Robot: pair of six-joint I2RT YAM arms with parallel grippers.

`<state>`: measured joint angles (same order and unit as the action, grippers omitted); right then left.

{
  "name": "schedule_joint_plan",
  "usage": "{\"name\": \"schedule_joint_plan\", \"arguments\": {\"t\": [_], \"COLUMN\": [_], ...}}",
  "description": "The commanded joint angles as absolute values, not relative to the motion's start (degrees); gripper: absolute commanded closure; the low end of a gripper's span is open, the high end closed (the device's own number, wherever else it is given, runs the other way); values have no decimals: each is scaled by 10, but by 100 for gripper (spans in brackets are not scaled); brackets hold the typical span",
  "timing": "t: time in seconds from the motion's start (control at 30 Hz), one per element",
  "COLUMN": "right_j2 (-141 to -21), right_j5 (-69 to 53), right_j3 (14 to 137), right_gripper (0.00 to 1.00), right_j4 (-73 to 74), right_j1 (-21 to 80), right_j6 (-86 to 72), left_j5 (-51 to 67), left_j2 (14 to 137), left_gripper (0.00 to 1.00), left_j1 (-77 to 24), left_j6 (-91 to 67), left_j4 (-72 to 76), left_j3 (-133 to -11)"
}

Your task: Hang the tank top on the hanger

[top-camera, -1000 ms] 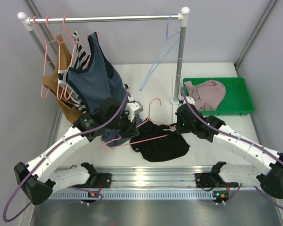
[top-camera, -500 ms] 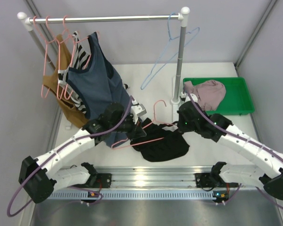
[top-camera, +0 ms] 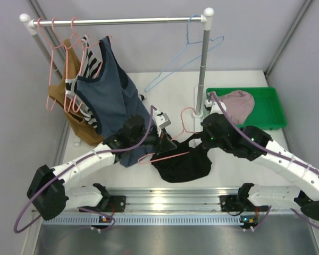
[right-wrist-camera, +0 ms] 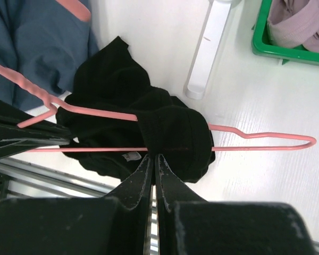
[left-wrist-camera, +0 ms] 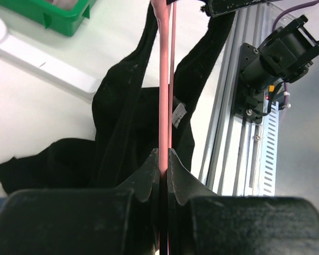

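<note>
The black tank top (top-camera: 183, 163) hangs in a bunch over the table's near middle, one strap looped round the salmon-pink hanger (top-camera: 173, 155). My left gripper (top-camera: 167, 142) is shut on the hanger's wire at its left end. In the left wrist view the wire (left-wrist-camera: 164, 79) runs straight out from between the jaws (left-wrist-camera: 163, 155), with the top (left-wrist-camera: 122, 127) draped on both sides. My right gripper (top-camera: 203, 139) is shut on the top's fabric. In the right wrist view the fabric (right-wrist-camera: 173, 130) wraps both hanger wires (right-wrist-camera: 266, 142) just ahead of the jaws (right-wrist-camera: 154, 157).
A clothes rail (top-camera: 117, 21) at the back carries several pink hangers, a slate-blue tank top (top-camera: 106, 90) and a swinging light-blue hanger (top-camera: 186, 58). Its post (top-camera: 203, 69) stands right of centre. A green tray (top-camera: 274, 109) holds a mauve garment (top-camera: 236, 103). A metal rail (top-camera: 165, 204) lines the near edge.
The left gripper has carried the hanger to the right, and the right gripper has lifted the fabric it holds. The top now hangs further onto the hanger. The light-blue hanger has swung round.
</note>
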<state>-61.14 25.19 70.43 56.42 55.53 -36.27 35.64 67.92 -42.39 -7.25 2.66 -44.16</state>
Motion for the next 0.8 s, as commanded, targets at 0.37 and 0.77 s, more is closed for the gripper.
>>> {"name": "schedule_joint_plan", "arguments": {"t": [0.37, 0.77], "right_j2": [-596, -543], "right_j5": [302, 275], "right_j3": [684, 639], "right_gripper": [88, 50], "right_j4": [578, 473], "right_j1": [565, 566], "right_j6": [-384, -318], "left_j5": [354, 364], "left_j2": [754, 795], "left_gripper": [100, 100], "left_j1": [-487, -492], "left_j6": [-88, -107], "left_j4": [205, 234], "left_j3": [-423, -436]}}
